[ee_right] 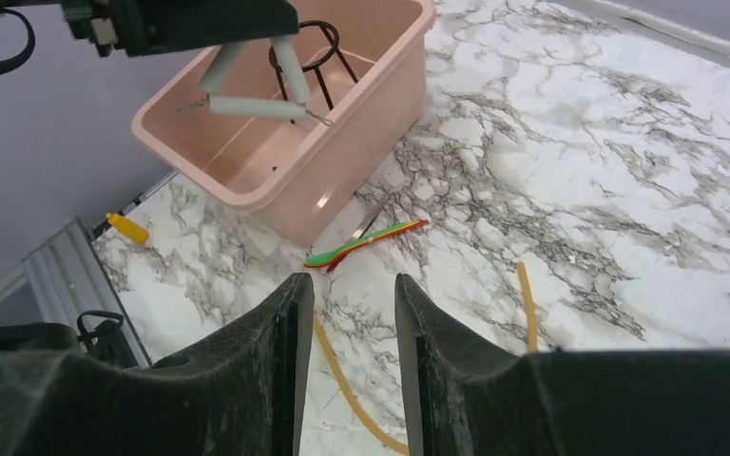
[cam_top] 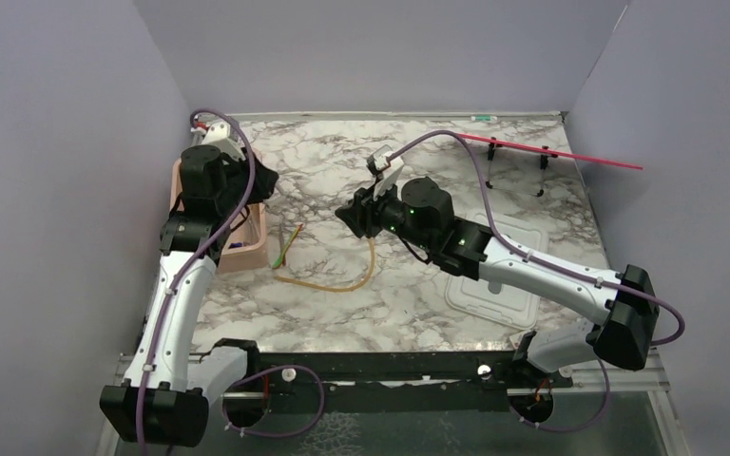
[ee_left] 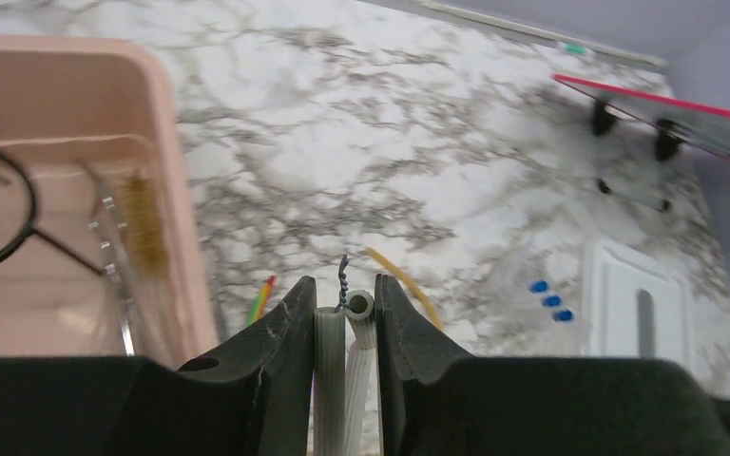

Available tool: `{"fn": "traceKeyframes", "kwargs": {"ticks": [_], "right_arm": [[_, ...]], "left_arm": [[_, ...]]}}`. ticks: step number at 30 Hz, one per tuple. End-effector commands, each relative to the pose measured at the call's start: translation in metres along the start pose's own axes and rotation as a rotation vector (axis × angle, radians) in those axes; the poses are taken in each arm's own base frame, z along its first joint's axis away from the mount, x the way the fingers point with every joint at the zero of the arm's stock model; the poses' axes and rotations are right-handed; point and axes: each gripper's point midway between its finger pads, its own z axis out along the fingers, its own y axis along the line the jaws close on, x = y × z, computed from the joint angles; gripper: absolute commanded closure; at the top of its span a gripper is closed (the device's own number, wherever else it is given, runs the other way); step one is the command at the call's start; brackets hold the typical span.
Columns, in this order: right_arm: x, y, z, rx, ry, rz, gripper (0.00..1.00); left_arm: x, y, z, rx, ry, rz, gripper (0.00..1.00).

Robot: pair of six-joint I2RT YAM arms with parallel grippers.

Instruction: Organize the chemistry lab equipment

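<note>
Left claw (ee_left: 342, 294) is clamped on a pair of pale grey prongs (ee_right: 252, 106) with a bit of twisted wire at the tip (could be the tongs, honestly can't tell), and it's hanging just beside the pink tub (ee_right: 342, 180), so my guess is that's the next drop. Right claw (ee_right: 354, 285) has its jaws apart with nothing in them, hovering well above the table (ee_right: 627, 142) near the amber tubing (cam_top: 342, 288) and a green/red/yellow stick (ee_right: 366, 242) lying just beside the tub. Progress-wise I'd say around halfway: the black wire ring (ee_left: 32, 201) and a little brush (ee_left: 143, 223) are in the tub, while the tubing, the stick and the blue-capped tubes (ee_left: 551, 300) by the white lid (cam_top: 494, 285) are out on the table.
</note>
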Motion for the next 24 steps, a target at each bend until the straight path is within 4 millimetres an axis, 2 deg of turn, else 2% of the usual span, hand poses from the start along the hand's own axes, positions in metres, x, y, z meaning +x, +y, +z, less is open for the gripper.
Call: {"fn": "traceKeyframes", "kwargs": {"ticks": [1, 6, 11, 17, 24], "right_arm": [[-0.004, -0.009, -0.01, 0.039, -0.021, 0.016, 0.59], [0.003, -0.009, -0.013, 0.034, -0.013, 0.019, 0.59], [0.013, -0.008, -0.013, 0.021, 0.003, 0.022, 0.59], [0.021, -0.006, -0.011, 0.006, 0.022, 0.027, 0.59], [0.028, -0.009, -0.014, 0.011, 0.027, 0.031, 0.59]], "left_arm": [[-0.01, 0.076, -0.015, -0.38, -0.031, -0.038, 1.0], [-0.006, 0.114, -0.021, -0.521, -0.028, -0.072, 1.0], [0.017, 0.145, -0.012, -0.555, 0.028, -0.083, 1.0], [0.043, 0.156, 0.021, -0.45, 0.128, -0.097, 1.0], [0.092, 0.183, 0.026, -0.467, 0.234, -0.181, 1.0]]}}
